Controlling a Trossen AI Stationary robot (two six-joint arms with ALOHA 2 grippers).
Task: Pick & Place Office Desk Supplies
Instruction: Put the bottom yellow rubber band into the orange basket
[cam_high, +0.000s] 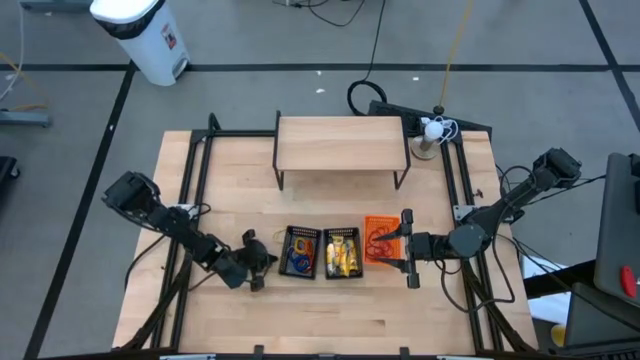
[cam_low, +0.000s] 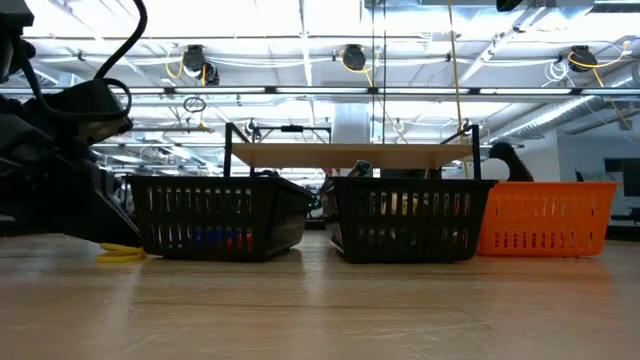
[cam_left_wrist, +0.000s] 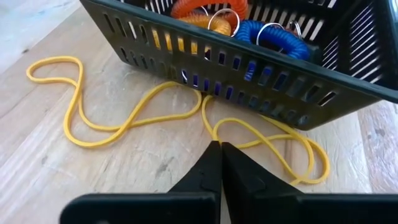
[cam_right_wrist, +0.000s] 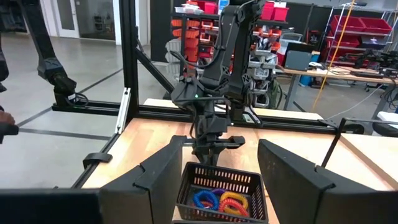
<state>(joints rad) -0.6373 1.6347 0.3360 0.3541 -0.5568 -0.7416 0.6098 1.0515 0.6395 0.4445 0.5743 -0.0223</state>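
Wooden table (cam_high: 330, 310), near the middle: left gripper (cam_left_wrist: 220, 163), fingers pressed together over a yellow band (cam_left_wrist: 124, 112) beside the black basket (cam_left_wrist: 261, 81), apparently empty; regrasp needed.

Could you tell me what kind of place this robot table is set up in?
Most likely a robotics lab or workshop: exposed ceiling ducts and lights, shelving with red parts bins, and workbenches with equipment stand behind the wooden table.

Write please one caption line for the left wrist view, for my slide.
Left gripper shut above a yellow band lying on the table beside the black basket.
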